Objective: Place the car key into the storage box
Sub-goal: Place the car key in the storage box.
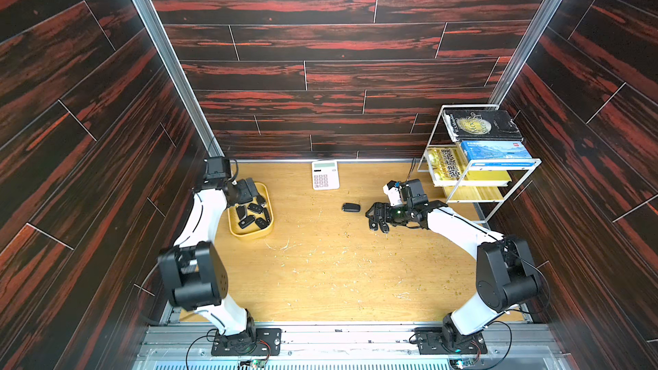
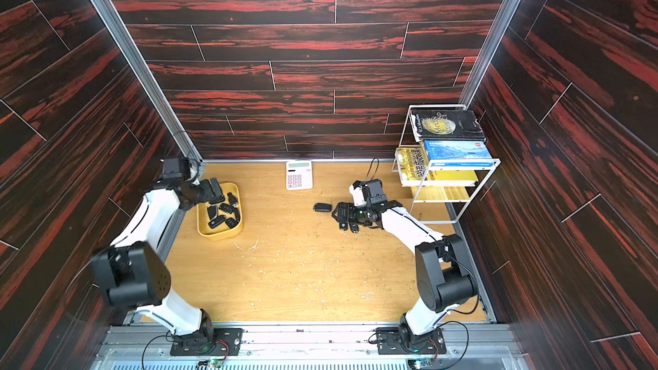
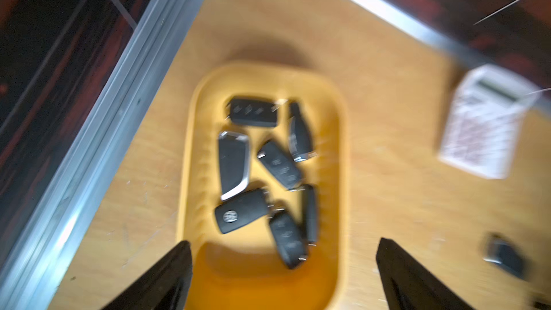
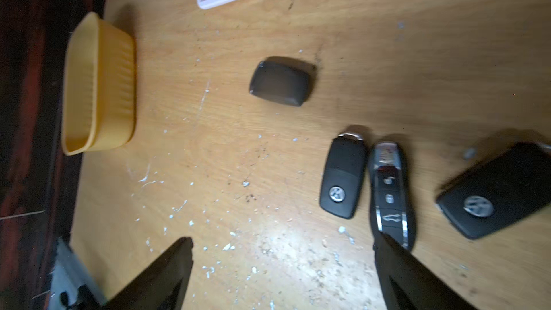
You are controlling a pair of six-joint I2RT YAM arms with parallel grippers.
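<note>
The yellow storage box (image 1: 251,233) (image 2: 220,234) stands at the table's left edge with several black car keys (image 1: 255,208) (image 3: 253,111) lying in it. My left gripper (image 1: 249,190) (image 3: 283,246) hangs open above the box's far end, nothing between its fingers. One dark car key (image 1: 351,207) (image 2: 322,207) (image 4: 281,81) lies alone mid-table. My right gripper (image 1: 372,211) (image 4: 283,240) is open just right of it, low over the table. Three more keys (image 4: 343,180) (image 4: 390,192) (image 4: 495,192) lie beside and under it. One right finger overlaps the silver-trimmed key.
A white calculator (image 1: 325,175) (image 2: 299,175) lies at the back edge. A white wire rack (image 1: 477,165) with books stands at the back right. Pale crumbs are scattered over the wooden table. Dark walls enclose three sides.
</note>
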